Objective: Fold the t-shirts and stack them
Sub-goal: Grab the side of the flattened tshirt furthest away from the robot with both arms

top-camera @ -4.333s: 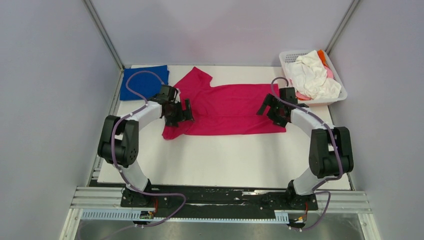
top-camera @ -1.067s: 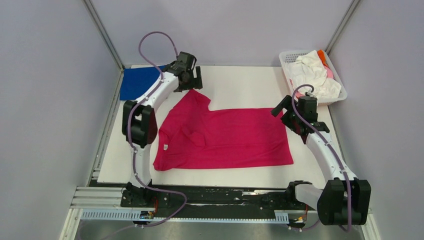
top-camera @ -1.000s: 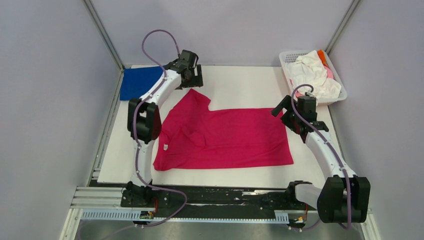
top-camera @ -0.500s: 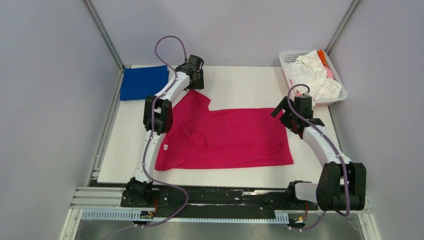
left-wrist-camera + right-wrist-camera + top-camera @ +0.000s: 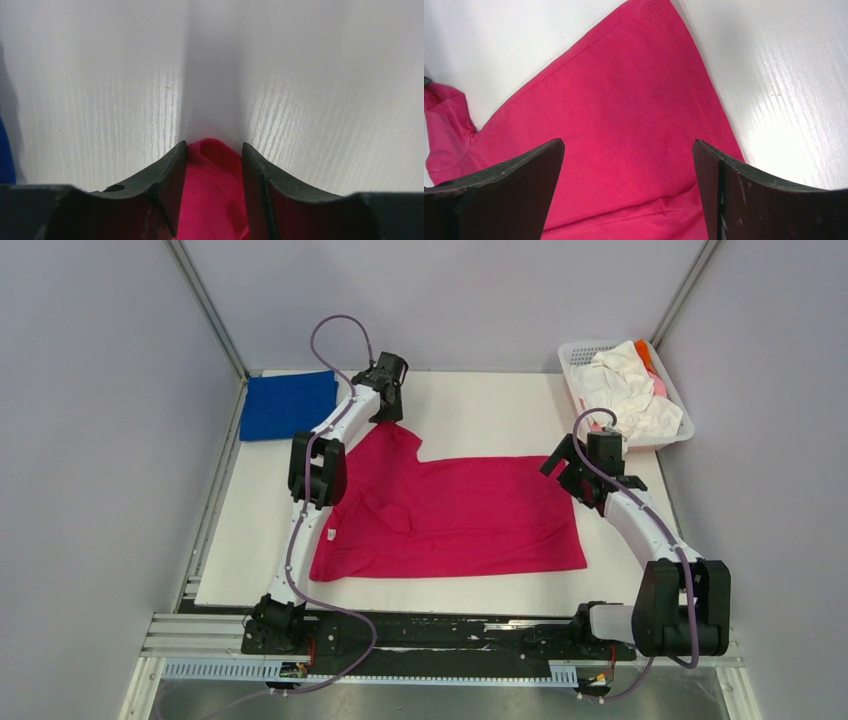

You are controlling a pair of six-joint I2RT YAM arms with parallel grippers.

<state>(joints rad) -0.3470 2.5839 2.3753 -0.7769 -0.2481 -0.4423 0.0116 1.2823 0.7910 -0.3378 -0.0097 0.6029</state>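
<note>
**Fold-and-stack task, early stage.** Nearest the arm bases, the magenta t-shirt (image 5: 470,510) is shown spread flat on the white tabletop (image 5: 480,400), its near side already folded inward. Its neck label (image 5: 331,534) lies nearer than the left claw (image 5: 215,146) and to that claw's left.

Above the shirt's far right hem corner (image 5: 659,7), the right claw (image 5: 626,170) is held with its jaws wide apart. Nothing is gripped, and cloth is seen below and between its fingers.

Farther out, the left claw is positioned at the far sleeve (image 5: 398,438). Its jaws stand narrow, with the sleeve tip lying between them. The cloth is not yet pinched.

To the left of the left claw, and well apart from it, a blue t-shirt (image 5: 288,405) is seen as a neat rectangle at the far corner. It is judged to be folded and to mark the start of the stack.

Beyond the right claw and to its right, a white basket (image 5: 575,350) is filled with crumpled t-shirts (image 5: 625,390), white on top with pink and orange showing beneath.

Progress is judged as one shirt done, one laid out with its near side already folded in, and the basket's contents untouched. The sleeve is judged to be the next part to be folded inward.
</note>
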